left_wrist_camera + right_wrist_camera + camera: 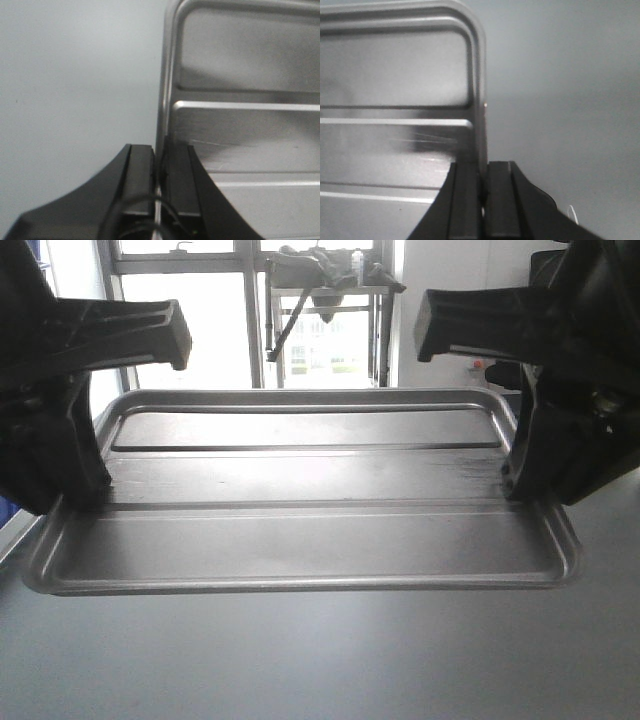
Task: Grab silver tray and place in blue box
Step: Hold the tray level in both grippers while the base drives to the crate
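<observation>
The silver tray [300,510] fills the front view, held level in the air above a grey surface, its two long ridges running left to right. My left gripper [80,502] is shut on the rim of its left short side. In the left wrist view the two black fingers pinch that rim [161,150], with the tray [250,130] stretching to the right. My right gripper [515,485] is shut on the right short rim. The right wrist view shows its fingers clamped on the rim [482,172] of the tray [395,100]. The blue box is out of view.
A grey floor [320,660] lies below the tray. Behind it stand bright windows and a metal rack [325,300] holding dark equipment. A sliver of something blue [6,508] shows at the left edge.
</observation>
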You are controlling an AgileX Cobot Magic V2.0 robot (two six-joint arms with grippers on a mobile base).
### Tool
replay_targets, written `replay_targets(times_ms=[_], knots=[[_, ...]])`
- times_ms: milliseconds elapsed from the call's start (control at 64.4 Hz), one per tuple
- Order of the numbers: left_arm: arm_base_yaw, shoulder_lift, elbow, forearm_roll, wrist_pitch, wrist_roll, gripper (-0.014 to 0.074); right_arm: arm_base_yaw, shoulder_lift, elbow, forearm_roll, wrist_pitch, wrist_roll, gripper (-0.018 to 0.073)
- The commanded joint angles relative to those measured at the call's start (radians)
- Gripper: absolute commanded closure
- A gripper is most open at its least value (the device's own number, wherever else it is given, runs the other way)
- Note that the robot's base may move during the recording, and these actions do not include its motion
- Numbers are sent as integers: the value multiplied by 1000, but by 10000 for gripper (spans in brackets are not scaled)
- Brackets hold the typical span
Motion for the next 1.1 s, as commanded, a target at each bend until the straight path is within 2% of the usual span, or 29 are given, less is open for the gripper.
replay_targets(times_ms=[0, 1087], knots=[[-5, -27, -25, 29, -4, -8, 605, -1, -29, -26, -47, -15, 2, 502], [-3, -27, -25, 30, -4, -8, 605, -2, -28, -26, -47, -14, 2, 502]])
